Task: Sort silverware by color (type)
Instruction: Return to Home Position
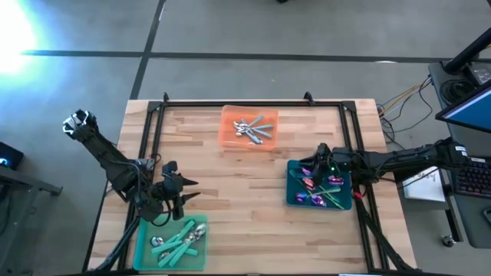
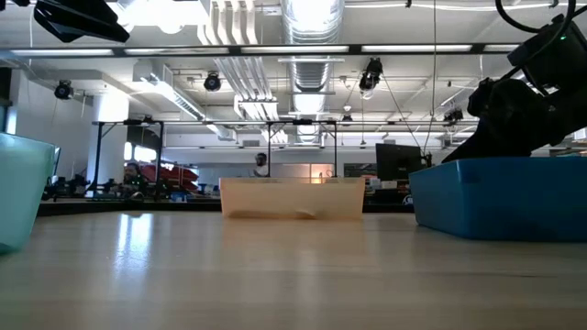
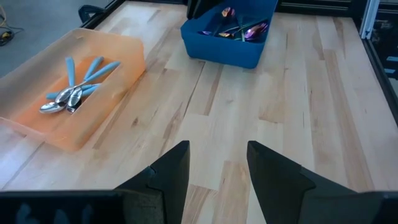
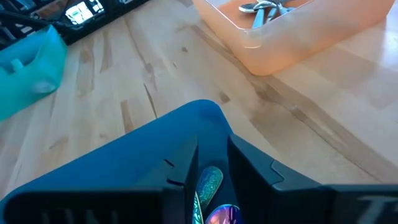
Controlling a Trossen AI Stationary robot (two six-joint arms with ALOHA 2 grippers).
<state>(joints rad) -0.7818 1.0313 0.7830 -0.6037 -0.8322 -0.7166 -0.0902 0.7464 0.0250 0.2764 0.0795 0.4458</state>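
The wooden table (image 1: 253, 199) is seen to carry three trays, set well apart, presumably so that each kind of silverware is kept from the others. No loose piece is visible on the bare wood, so the sorting is judged to be finished. The orange tray (image 1: 230, 142) is placed at the far middle, the blue tray (image 1: 291, 184) at the right, and the green tray (image 1: 143, 257) at the near left corner. The left gripper (image 3: 217, 155) is held just beyond the green tray, its fingers spread and nothing between them. The right gripper (image 4: 212, 149) is hung over the blue tray's rim, its fingers parted by a narrow gap with a piece of silverware pinched between them. Blue-handled spoons (image 3: 78, 90) are gathered in the orange tray, iridescent purple-pink pieces (image 1: 318, 184) in the blue, and teal-handled pieces (image 1: 180, 241) in the green.
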